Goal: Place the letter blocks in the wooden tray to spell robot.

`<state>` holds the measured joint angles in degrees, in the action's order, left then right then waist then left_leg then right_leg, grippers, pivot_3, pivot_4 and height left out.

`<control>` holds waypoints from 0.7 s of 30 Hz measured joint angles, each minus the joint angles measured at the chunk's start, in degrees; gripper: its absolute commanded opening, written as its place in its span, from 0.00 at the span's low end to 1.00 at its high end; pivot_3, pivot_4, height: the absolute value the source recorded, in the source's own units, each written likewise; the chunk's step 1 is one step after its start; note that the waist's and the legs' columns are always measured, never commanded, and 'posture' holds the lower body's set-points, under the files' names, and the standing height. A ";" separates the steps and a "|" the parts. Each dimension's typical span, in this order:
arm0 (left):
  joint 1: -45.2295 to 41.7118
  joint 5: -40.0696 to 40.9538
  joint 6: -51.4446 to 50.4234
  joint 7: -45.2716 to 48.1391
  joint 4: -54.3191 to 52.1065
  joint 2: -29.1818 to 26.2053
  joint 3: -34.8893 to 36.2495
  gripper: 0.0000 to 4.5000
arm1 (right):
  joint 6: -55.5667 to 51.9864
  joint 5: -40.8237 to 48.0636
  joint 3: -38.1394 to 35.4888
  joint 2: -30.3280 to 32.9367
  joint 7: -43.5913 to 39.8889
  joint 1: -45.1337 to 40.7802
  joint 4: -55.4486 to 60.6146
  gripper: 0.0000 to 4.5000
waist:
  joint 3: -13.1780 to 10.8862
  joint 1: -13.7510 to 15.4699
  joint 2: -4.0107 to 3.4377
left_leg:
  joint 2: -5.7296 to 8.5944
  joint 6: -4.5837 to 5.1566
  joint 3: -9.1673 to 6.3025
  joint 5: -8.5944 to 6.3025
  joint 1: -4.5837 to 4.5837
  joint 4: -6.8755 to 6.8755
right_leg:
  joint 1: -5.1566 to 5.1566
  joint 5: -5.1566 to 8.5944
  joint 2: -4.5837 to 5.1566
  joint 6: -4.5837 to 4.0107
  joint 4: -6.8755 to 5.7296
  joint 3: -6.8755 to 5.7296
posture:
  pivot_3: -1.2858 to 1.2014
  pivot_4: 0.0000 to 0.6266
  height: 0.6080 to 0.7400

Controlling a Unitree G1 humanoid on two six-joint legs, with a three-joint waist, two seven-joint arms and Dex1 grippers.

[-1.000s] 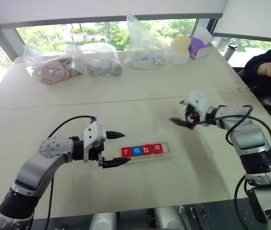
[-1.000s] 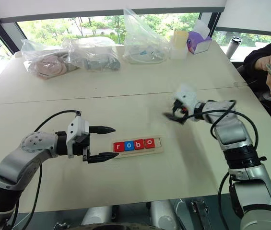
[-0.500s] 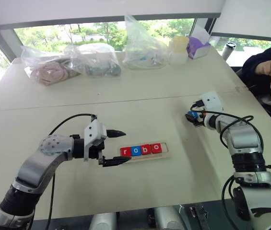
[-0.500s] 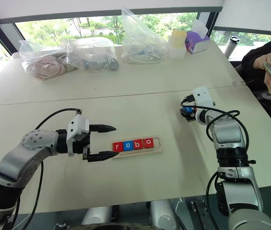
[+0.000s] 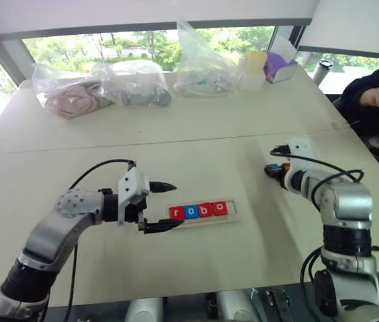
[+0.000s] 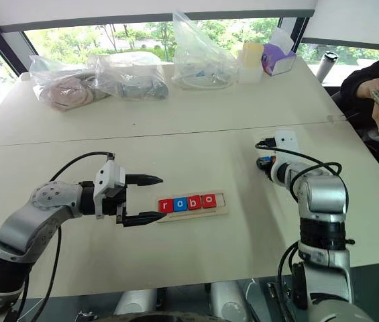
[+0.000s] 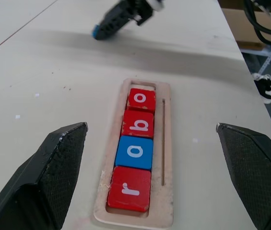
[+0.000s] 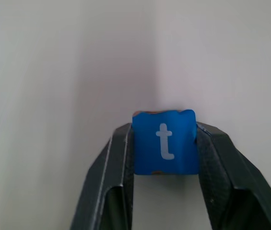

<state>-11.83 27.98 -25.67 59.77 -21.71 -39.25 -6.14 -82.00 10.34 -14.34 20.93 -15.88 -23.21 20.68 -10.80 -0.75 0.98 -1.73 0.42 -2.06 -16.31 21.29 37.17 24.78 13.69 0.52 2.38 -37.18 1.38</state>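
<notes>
1. Sitting at lower centre of head view: wooden tray (image 5: 201, 212) w/ red r (image 7: 129, 188), blue o (image 7: 135, 152), red b (image 7: 138, 123), red o (image 7: 142, 99); end slot bare.
2. Hovering just left of tray: left gripper (image 5: 161, 206), fingers spread wide.
3. Clamping blue t block (image 8: 164, 142) at centre right, well apart from tray: right gripper (image 8: 164, 143).

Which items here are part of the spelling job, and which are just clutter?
Job: wooden tray; r, o, b, o blocks in it; blue t block in right gripper.
Clutter: plastic bags, tissue box, cup.
</notes>
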 measured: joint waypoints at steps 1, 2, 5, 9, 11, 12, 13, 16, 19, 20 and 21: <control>-0.01 0.00 0.00 0.03 0.12 0.01 -0.04 1.00 | -3.11 0.14 -0.30 -1.02 0.50 1.76 4.20 0.26 | 0.02 -0.02 0.00 | 0.00 0.00 -0.01 0.00 -0.01 -0.01 | 0.00 0.00 0.00 0.00 -0.01 -0.01 | 0.52 0.24 1.00; 0.00 0.00 0.01 0.08 0.22 0.02 -0.06 1.00 | -5.25 0.47 -0.62 -2.40 1.03 3.75 8.06 0.26 | 0.05 -0.04 0.01 | -0.01 0.00 -0.02 0.00 -0.02 -0.01 | 0.00 0.01 -0.02 0.00 -0.01 -0.02 | 0.52 0.24 1.00; 0.00 -0.01 0.04 0.40 0.35 0.03 -0.15 1.00 | -7.29 2.27 -1.26 -5.97 2.64 10.71 17.83 0.26 | 0.11 -0.05 0.02 | -0.01 0.00 -0.02 0.00 -0.03 -0.01 | -0.01 0.10 -0.02 -0.13 0.01 -0.04 | 0.52 0.24 1.00; -0.01 -0.02 0.08 1.16 0.69 0.06 -0.48 1.00 | -7.86 4.12 -1.84 -9.73 5.12 14.68 23.33 0.26 | 0.15 -0.28 0.06 | -0.01 -0.01 0.04 0.00 -0.06 0.01 | -0.02 0.26 -0.01 0.00 0.03 -0.03 | 0.52 0.24 1.00; -0.07 -0.03 0.11 1.34 0.92 0.10 -0.86 1.00 | -8.36 4.63 -2.05 -10.46 6.29 14.54 23.73 0.37 | 0.15 -0.34 0.06 | -0.01 -0.01 0.04 0.00 -0.06 0.01 | -0.02 0.26 -0.01 -0.01 0.03 -0.03 | 0.52 0.24 1.00; -0.18 -0.06 0.12 1.42 1.01 0.18 -1.13 1.00 | -8.69 4.80 -2.17 -10.55 6.64 14.18 23.68 0.49 | 0.15 -0.34 0.06 | -0.01 0.00 0.04 0.00 -0.06 0.01 | -0.02 0.26 -0.01 -0.01 0.03 -0.03 | 0.52 0.24 1.00; -0.28 -0.10 0.13 1.46 1.13 0.34 -1.23 1.00 | -8.97 5.34 -2.25 -10.46 6.67 13.87 23.59 0.58 | 0.15 -0.35 0.06 | 0.00 -0.01 0.05 0.00 -0.06 0.01 | -0.02 0.26 -0.01 -0.01 0.03 -0.03 | 0.52 0.24 1.00; -0.90 -0.26 0.16 1.51 1.45 0.66 -1.49 1.00 | -9.92 8.22 0.50 -4.18 4.60 12.94 23.27 0.94 | 0.14 -0.37 0.05 | 0.02 0.00 0.07 0.00 -0.03 0.02 | -0.01 0.26 0.02 -0.01 0.06 -0.02 | 0.52 0.24 1.00; -1.14 -0.38 0.20 1.51 1.47 0.66 -1.48 1.00 | -9.96 11.45 4.58 6.83 -0.84 11.52 22.07 0.98 | 0.10 -0.24 -0.01 | 0.06 0.00 0.10 0.00 0.01 0.04 | 0.00 0.27 0.06 -0.01 0.10 0.01 | 0.52 0.24 1.00; -1.14 -0.41 0.20 1.50 1.47 0.66 -1.48 1.00 | -9.71 12.55 5.35 10.24 -3.03 11.04 21.58 0.98 | 0.09 -0.22 0.00 | 0.07 0.01 0.09 -0.01 0.02 0.03 | 0.00 0.27 0.05 0.00 0.12 0.00 | 0.52 0.24 1.00; -1.14 -0.45 0.20 1.49 1.47 0.66 -1.49 1.00 | -8.30 13.41 6.19 13.33 -5.24 10.85 21.06 0.98 | 0.09 -0.22 0.01 | 0.07 0.02 0.09 -0.01 0.02 0.03 | 0.00 0.28 0.04 0.01 0.13 0.00 | 0.52 0.24 1.00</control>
<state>-12.97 27.53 -25.47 61.26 -20.24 -38.59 -7.63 -90.29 23.75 -8.15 34.26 -21.12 -12.35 41.73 -10.71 -0.97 0.99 -1.66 0.44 -1.97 -16.32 21.31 37.20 24.79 13.96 0.55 2.39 -37.05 1.38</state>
